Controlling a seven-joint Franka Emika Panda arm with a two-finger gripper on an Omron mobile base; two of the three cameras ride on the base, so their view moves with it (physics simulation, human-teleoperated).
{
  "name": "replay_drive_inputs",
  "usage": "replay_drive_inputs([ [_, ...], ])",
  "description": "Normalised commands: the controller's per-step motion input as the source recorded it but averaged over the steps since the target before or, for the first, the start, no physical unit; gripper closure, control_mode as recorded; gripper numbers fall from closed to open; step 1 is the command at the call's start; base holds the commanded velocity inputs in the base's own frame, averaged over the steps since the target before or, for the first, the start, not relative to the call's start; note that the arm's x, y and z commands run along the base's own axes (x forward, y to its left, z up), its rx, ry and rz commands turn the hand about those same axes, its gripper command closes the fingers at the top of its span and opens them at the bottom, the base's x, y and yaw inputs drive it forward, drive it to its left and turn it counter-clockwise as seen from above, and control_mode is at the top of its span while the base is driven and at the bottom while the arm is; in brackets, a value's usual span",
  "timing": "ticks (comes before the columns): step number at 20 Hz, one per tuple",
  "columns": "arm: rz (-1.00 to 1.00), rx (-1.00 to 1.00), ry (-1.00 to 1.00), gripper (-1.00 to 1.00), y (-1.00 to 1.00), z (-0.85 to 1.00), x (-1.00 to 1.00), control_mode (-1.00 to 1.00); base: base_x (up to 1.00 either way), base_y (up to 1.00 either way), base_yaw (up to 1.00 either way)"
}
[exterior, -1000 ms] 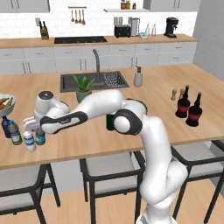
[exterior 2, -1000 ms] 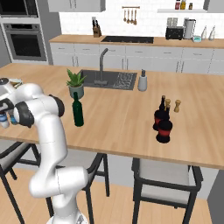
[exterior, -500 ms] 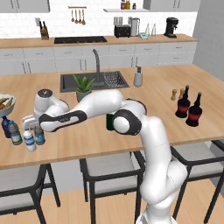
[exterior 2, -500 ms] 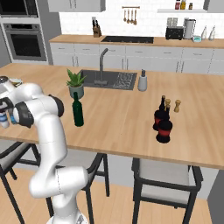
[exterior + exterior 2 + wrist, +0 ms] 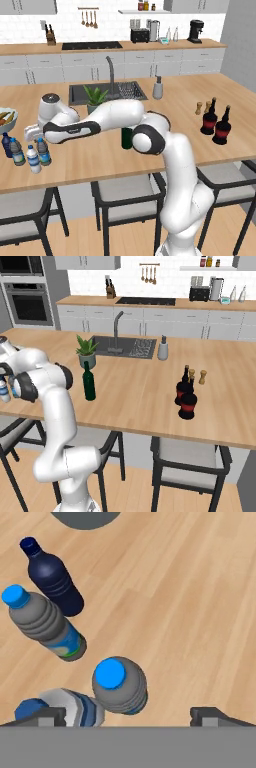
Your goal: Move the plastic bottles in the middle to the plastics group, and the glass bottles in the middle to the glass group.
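Note:
My gripper [image 5: 127, 716] is open, its tips wide apart above a clear blue-capped plastic bottle [image 5: 120, 685] that stands free on the wood. A second small bottle [image 5: 65, 706] sits by the left fingertip [image 5: 47, 715], partly cut off. Just beyond stand the plastics group's clear bottle with grey-teal label [image 5: 46, 624] and dark blue bottle [image 5: 52, 578]. In the left base view my gripper [image 5: 30, 134] hovers over this cluster of small bottles [image 5: 33, 159] at the counter's left end. The tall dark green wine bottle [image 5: 89, 381] stands mid-counter. The red-labelled glass group [image 5: 187, 400] is at the right.
A bowl [image 5: 6, 119] sits at the far left behind the bottles. A potted plant [image 5: 86, 351] and the sink [image 5: 125, 347] lie behind the wine bottle. Two small shakers [image 5: 202, 377] stand by the glass group. Stools [image 5: 120, 192] line the near edge.
The jaws have spread a little wider and the hand has lifted slightly off the blue-capped bottle. The bottles stay where they were.

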Motion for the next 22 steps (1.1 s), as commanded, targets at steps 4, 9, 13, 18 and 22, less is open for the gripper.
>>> replay_drive_inputs([
  [4,0.00,0.00,0.00,-1.00,-0.62,0.27,-0.22,-1.00,0.00,0.00,0.00],
  [9,0.00,0.00,0.00,-1.00,-0.84,0.22,-0.38,-1.00,0.00,0.00,0.00],
  [13,0.00,0.00,0.00,-1.00,-0.89,0.18,-0.45,-1.00,0.00,0.00,0.00],
  [18,0.00,0.00,0.00,-1.00,-0.88,0.20,-0.38,-1.00,0.00,0.00,0.00],
  [22,0.00,0.00,0.00,-1.00,-0.85,0.28,-0.35,-1.00,0.00,0.00,0.00],
])
